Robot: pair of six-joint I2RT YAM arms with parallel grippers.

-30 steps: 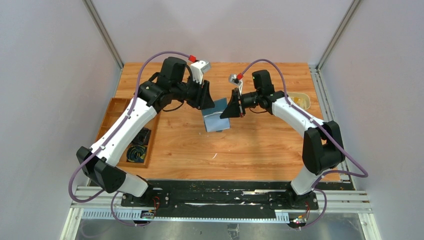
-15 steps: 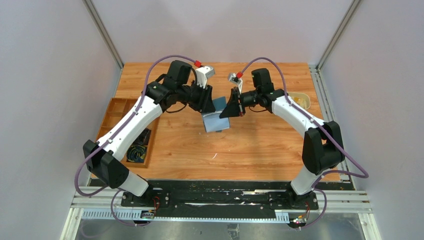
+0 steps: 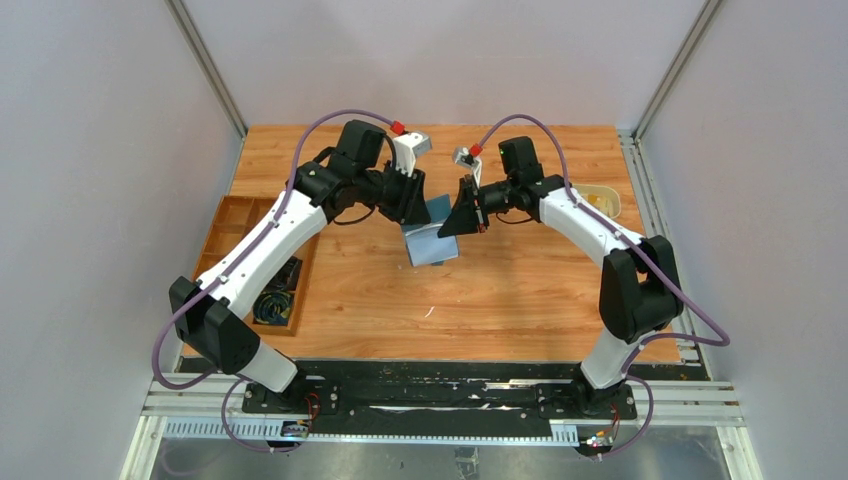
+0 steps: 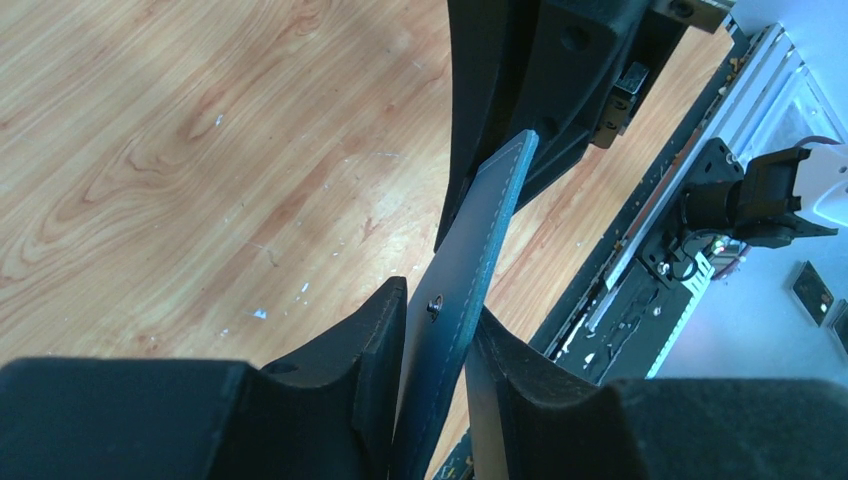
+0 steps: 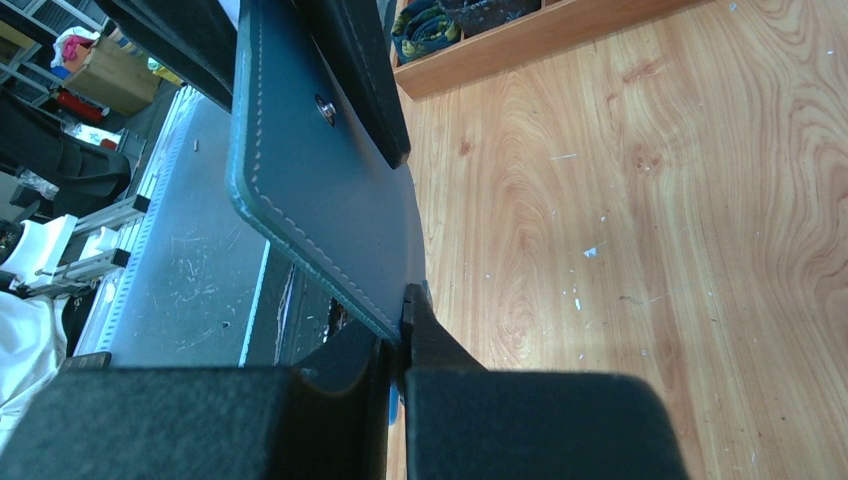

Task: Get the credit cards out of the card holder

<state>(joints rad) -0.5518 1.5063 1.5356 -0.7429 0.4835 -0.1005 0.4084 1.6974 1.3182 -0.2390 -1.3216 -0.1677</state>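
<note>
The right end effector (image 5: 398, 325) is clamped on one edge of the blue card holder (image 5: 310, 200), held in the air over the bench (image 3: 520, 300) — the left end effector (image 4: 437, 345) straddles its opposite flap, though whether it pinches cannot be told — with no credit cards showing.

Overhead looks down; wrist cameras share card holder (image 4: 468, 290).

Brown compartment tray (image 3: 232, 213) set at left edge of wooden table (image 3: 520, 290); dark coiled cords (image 3: 272, 305) kept in its near compartments. Cream oval dish (image 3: 616, 205) placed at table's right edge.
</note>
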